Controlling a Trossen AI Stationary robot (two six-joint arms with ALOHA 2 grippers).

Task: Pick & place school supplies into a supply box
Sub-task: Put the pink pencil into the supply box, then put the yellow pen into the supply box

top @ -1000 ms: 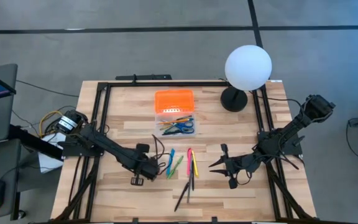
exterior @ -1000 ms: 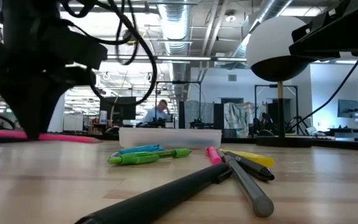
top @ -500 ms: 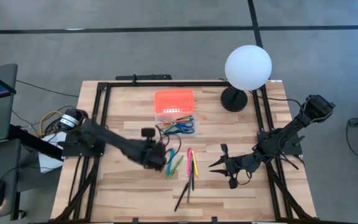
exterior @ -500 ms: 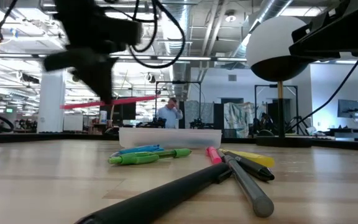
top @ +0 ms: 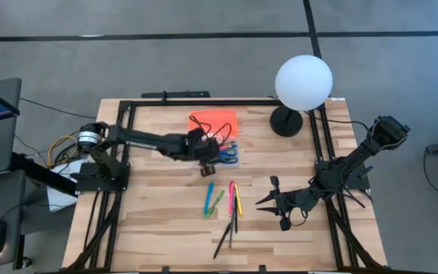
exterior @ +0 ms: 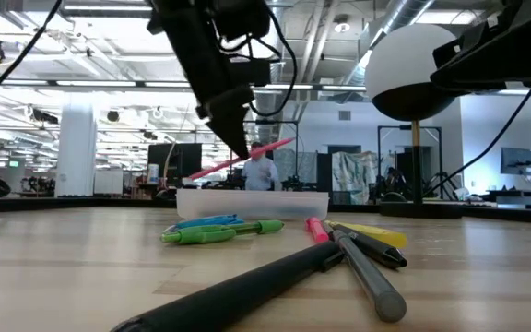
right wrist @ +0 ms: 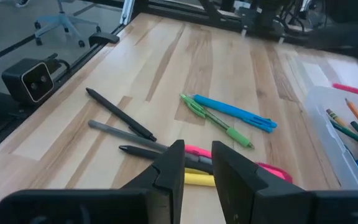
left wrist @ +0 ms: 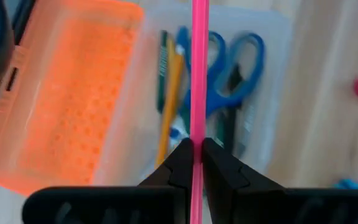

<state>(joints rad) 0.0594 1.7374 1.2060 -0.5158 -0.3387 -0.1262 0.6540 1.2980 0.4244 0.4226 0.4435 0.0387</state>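
We see the table (top: 166,228) bearing the open box (top: 213,137), its orange lid (left wrist: 61,106) folded back. Our left gripper (left wrist: 194,155) hangs over the box, fingers pinching a pink pen (left wrist: 198,74) above the scissors (left wrist: 238,56) lying inside. Our right gripper (right wrist: 197,158) waits well away from the box, fingers slightly apart, holding nothing. Loose pens (top: 223,202) lie between it and the box.

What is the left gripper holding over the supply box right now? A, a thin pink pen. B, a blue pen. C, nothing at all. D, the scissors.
A: in the left wrist view the left gripper is shut on a thin pink pen, held above the open supply box, where the blue-handled scissors already lie.
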